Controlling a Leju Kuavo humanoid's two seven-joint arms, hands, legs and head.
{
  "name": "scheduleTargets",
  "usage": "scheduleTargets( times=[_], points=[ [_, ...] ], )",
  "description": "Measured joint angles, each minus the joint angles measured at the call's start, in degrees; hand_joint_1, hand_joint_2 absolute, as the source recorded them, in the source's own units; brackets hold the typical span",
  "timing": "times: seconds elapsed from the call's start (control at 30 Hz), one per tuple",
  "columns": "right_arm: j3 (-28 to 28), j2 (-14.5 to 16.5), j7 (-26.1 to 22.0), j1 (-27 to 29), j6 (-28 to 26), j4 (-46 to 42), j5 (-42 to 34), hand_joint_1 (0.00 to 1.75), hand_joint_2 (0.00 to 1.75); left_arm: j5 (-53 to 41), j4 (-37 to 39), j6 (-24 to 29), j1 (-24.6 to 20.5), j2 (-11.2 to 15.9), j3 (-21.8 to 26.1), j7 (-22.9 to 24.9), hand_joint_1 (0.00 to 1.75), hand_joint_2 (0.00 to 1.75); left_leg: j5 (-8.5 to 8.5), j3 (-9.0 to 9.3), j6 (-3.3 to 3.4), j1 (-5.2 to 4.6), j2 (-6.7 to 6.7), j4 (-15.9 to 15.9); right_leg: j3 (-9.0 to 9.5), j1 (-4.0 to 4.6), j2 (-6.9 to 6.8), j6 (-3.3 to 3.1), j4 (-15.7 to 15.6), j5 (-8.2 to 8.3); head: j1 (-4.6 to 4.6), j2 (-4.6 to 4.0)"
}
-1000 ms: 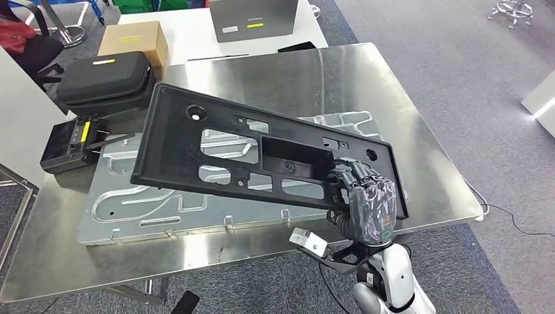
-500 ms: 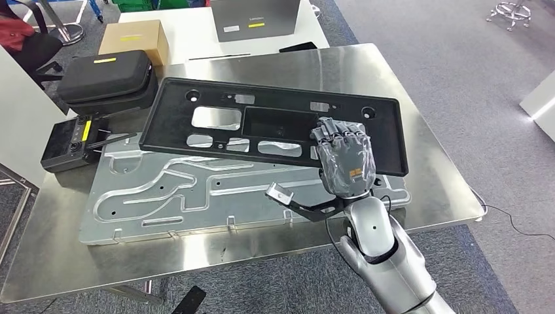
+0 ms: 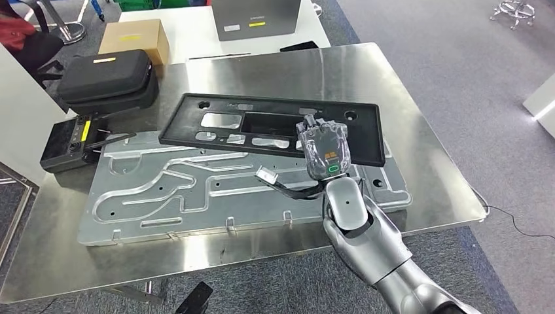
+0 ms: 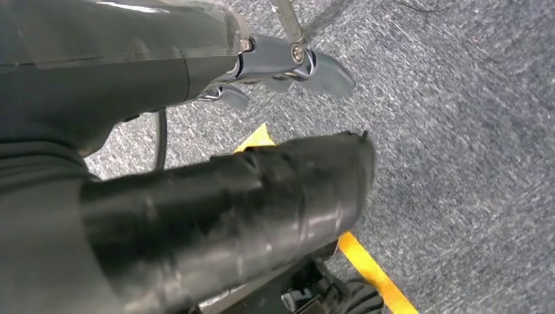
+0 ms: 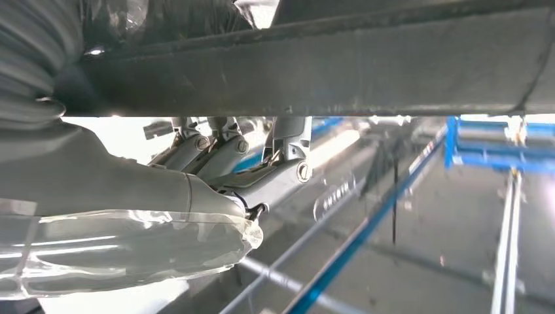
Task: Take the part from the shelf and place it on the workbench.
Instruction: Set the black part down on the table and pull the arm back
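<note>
The part is a long black plastic panel [image 3: 262, 124] with several cut-outs. It is held almost flat above the middle of the steel workbench [image 3: 406, 118], its near edge over the far side of a silver machined plate [image 3: 196, 190]. My right hand [image 3: 324, 147] grips the panel's near edge towards its right end. In the right wrist view the fingers [image 5: 275, 163] reach up against the panel's edge [image 5: 327, 72]. My left hand [image 4: 288, 59] hangs over grey carpet, fingers apart, holding nothing.
A black zip case [image 3: 108, 75] and a black device with a yellow label [image 3: 69, 144] sit at the bench's left. A cardboard box [image 3: 134, 36] and a grey laptop [image 3: 255, 19] stand on the white table behind. A person in red [image 3: 19, 33] is at far left.
My right arm has stretched forward, carrying the panel away from me. The panel has dropped from a steep tilt to nearly level over the plate's far side.
</note>
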Motion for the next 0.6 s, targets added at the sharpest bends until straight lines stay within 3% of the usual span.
scheduleTargets(
  times=[0.07, 0.1, 0.17, 0.23, 0.27, 0.3, 0.33, 0.4, 0.53, 0.6],
  points=[
    [0.0, 0.4, -0.3, -0.1, 0.0, 3.1, -0.7, 1.75, 1.75, 0.2, 0.0, 0.4, 0.0, 0.0, -0.2, 0.2, 0.00, 0.00, -1.12, -0.53, -0.58, 0.05, 0.09, 1.4, 0.27, -0.32, -0.03, -0.68, -0.5, 0.19, -0.01, -0.01],
    [0.0, 0.6, -0.5, -0.1, 0.0, 4.5, -1.2, 1.75, 1.75, 0.4, 0.0, 0.5, -0.1, 0.0, -0.3, 0.3, 0.00, 0.00, -2.43, -1.49, -0.85, 0.11, 0.13, 3.5, 0.41, -0.48, -0.06, -1.01, -0.7, 0.27, -0.02, -0.01],
    [0.0, 1.0, -0.8, 0.2, -0.1, 7.4, -2.3, 1.75, 1.75, 0.6, 0.0, 0.6, -0.1, 0.0, -0.6, 0.4, 0.00, 0.00, -5.76, -4.85, -1.23, 0.30, 0.19, 10.6, 0.49, -0.46, -0.10, -1.39, -0.8, 0.23, -0.04, -0.02],
    [-0.1, 1.2, -1.1, 1.2, -0.7, 10.5, -3.7, 1.75, 1.75, 0.8, 0.0, 0.7, 0.1, 0.0, -0.8, 0.5, 0.00, 0.00, -6.85, -7.54, -1.46, 0.44, 0.20, 15.5, 0.61, -0.43, -0.13, -1.45, -0.8, 0.11, -0.04, -0.01],
    [-0.2, 1.2, -1.2, 1.8, -1.1, 11.9, -4.3, 1.75, 1.75, 0.9, 0.0, 0.7, 0.2, 0.0, -0.9, 0.6, 0.00, 0.00, -5.77, -7.52, -1.49, 0.50, 0.20, 15.1, 0.70, -0.45, -0.13, -1.40, -0.7, 0.02, -0.04, -0.01],
    [-0.4, 1.2, -1.3, 2.4, -1.6, 13.1, -4.7, 1.75, 1.75, 1.0, 0.0, 0.8, 0.2, 0.0, -1.0, 0.6, 0.00, 0.00, -3.85, -6.45, -1.47, 0.56, 0.21, 12.5, 0.81, -0.48, -0.10, -1.29, -0.7, -0.10, -0.04, -0.01],
    [-0.6, 1.2, -1.2, 2.8, -2.0, 14.0, -4.9, 1.75, 1.75, 1.0, 0.0, 0.8, 0.3, 0.0, -1.0, 0.6, 0.00, 0.00, -1.73, -4.70, -1.41, 0.62, 0.22, 8.5, 0.91, -0.52, -0.06, -1.11, -0.5, -0.27, -0.04, -0.01],
    [-1.0, 1.3, -1.2, 3.0, -2.6, 15.2, -5.0, 1.75, 1.75, 1.0, 0.0, 0.9, 0.2, 0.0, -1.2, 0.7, 0.00, 0.00, 0.41, -1.59, -1.11, 0.53, 0.16, 2.2, 0.94, -0.36, 0.11, -0.58, -0.3, -0.54, -0.03, -0.01],
    [-1.7, 1.3, -1.1, 3.1, -2.9, 16.9, -5.1, 1.75, 1.75, 1.0, 0.0, 1.0, 0.5, -0.1, -1.3, 0.8, 0.00, 0.00, 0.47, -0.44, 0.05, 0.43, 0.19, 0.2, 1.12, -0.23, 0.41, 0.64, -0.3, -0.69, 0.00, -0.01],
    [-2.1, 1.3, -1.1, 3.1, -2.9, 17.4, -5.1, 1.75, 1.75, 1.0, 0.0, 1.0, 0.5, -0.1, -1.3, 0.8, 0.00, 0.00, 0.70, -0.15, 0.82, 0.56, 0.50, -0.3, -0.03, -0.35, 0.37, 1.14, 2.4, -2.55, 0.00, 0.00]
  ],
)
